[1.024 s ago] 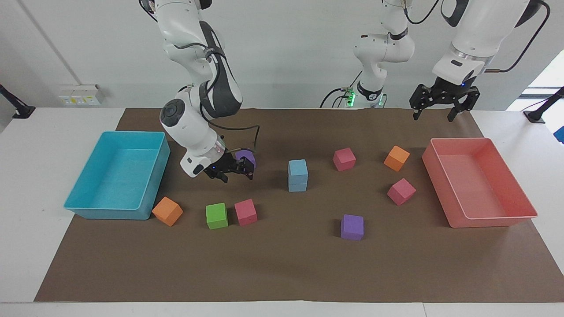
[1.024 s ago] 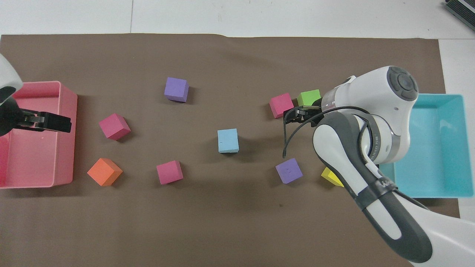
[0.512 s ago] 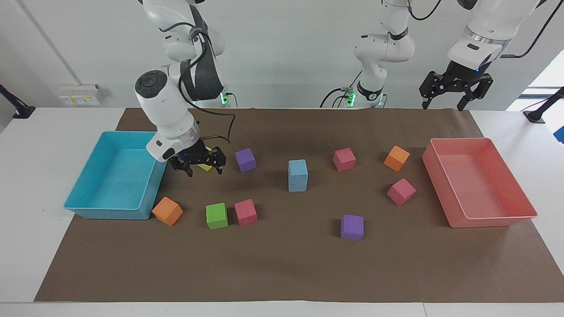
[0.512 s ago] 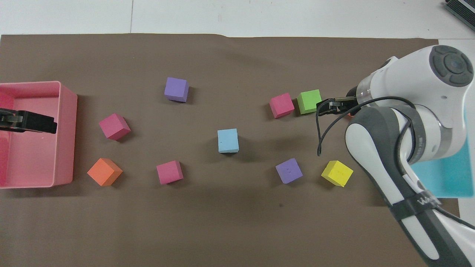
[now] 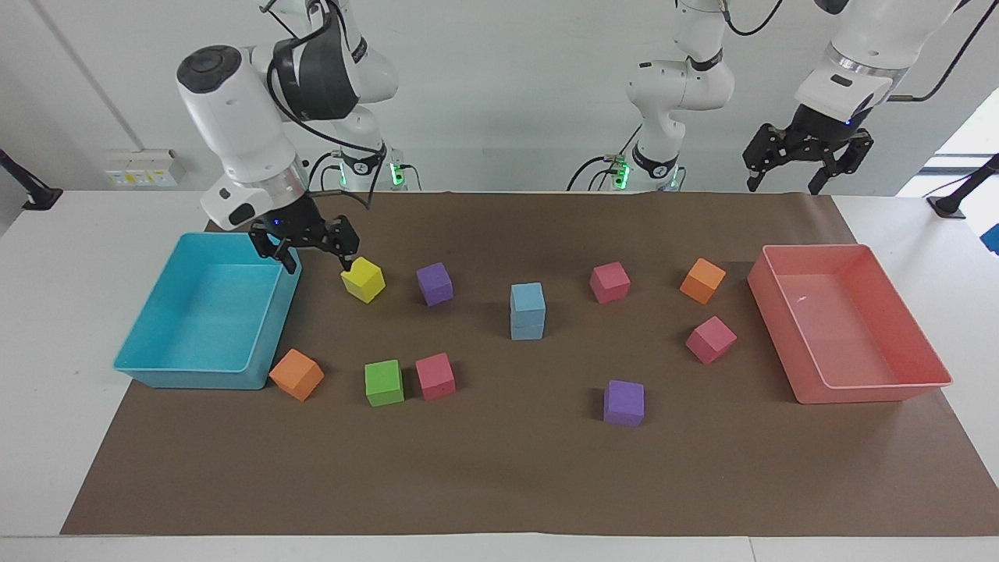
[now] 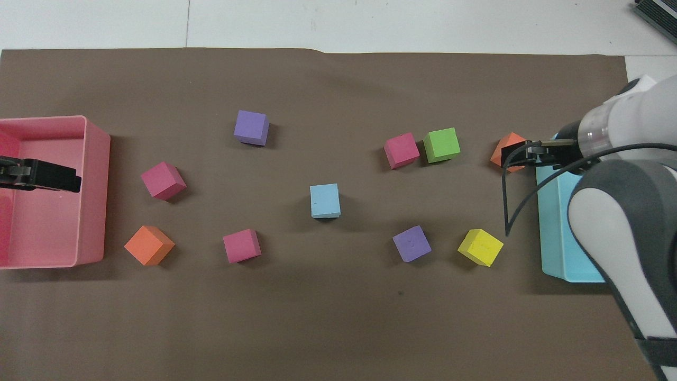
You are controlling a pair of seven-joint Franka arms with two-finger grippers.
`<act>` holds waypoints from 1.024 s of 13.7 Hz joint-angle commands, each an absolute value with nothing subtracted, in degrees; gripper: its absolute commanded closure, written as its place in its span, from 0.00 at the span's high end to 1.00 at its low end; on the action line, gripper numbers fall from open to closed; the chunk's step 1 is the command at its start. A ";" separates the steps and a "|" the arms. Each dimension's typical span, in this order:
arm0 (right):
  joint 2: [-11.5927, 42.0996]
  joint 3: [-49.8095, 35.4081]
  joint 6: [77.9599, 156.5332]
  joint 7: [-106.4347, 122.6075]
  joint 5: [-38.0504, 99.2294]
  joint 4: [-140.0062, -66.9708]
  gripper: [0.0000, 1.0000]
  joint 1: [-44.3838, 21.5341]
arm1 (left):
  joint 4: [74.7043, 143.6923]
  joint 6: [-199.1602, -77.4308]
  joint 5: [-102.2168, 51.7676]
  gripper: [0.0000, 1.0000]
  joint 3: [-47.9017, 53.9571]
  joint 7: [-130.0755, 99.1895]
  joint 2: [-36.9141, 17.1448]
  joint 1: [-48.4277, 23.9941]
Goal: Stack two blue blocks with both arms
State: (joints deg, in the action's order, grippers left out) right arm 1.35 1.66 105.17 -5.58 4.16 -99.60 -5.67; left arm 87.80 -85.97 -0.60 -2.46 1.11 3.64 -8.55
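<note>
Right gripper (image 5: 312,250): jaws wide, nothing held; up in air over the corner of the turquoise tray (image 5: 148,367) nearest an orange cube (image 5: 363,280), tip well above that cube, not touching

Left gripper (image 5: 808,168): jaws wide, empty; raised high near the pink tray (image 5: 929,367), arm waiting

Blue blocks (image 5: 527,311): two sky-blue cubes, one on the other, mid-mat, edges approx. flush; from overhead only the top one shows. Stack stands free, well apart from both grippers. Judged: task looks done

Nearby items, working outward from stack:
- purple cube (image 5: 434,283) beside stack toward right arm's end, yellow cube next to it
- magenta cube (image 5: 609,282) beside stack toward left arm's end, then orange cube (image 5: 702,280) and a 2nd magenta cube (image 5: 711,339)
- green cube (image 5: 383,382) touching or almost touching a 3rd magenta cube (image 5: 435,376), farther from robots
- 2nd purple cube (image 5: 623,403) farther still
- 2nd orange cube (image 5: 296,375) just beside turquoise tray

Risks (judgement):
- right gripper sits high; a low sweep back across mat could clip yellow cube or knock stack over
- foam cubes light; any bump to mat or stack may shift top block off
</note>
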 commanded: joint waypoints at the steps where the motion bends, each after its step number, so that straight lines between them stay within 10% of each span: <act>1: -1.14 1.14 100.83 -5.54 2.03 -97.84 1.00 -3.52 | 86.40 -84.81 -2.11 1.00 -2.11 2.37 2.46 -6.94; 14: -6.23 3.60 81.12 2.54 -3.08 -87.88 1.00 -2.73 | 87.19 -83.32 -1.67 1.00 -1.58 5.00 3.52 -6.68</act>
State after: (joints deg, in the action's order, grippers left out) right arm -4.38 3.68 81.29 0.19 -1.38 -86.57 -3.34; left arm 87.79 -84.60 -0.85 -2.15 2.75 3.30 -7.94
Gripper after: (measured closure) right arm 0.000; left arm 0.000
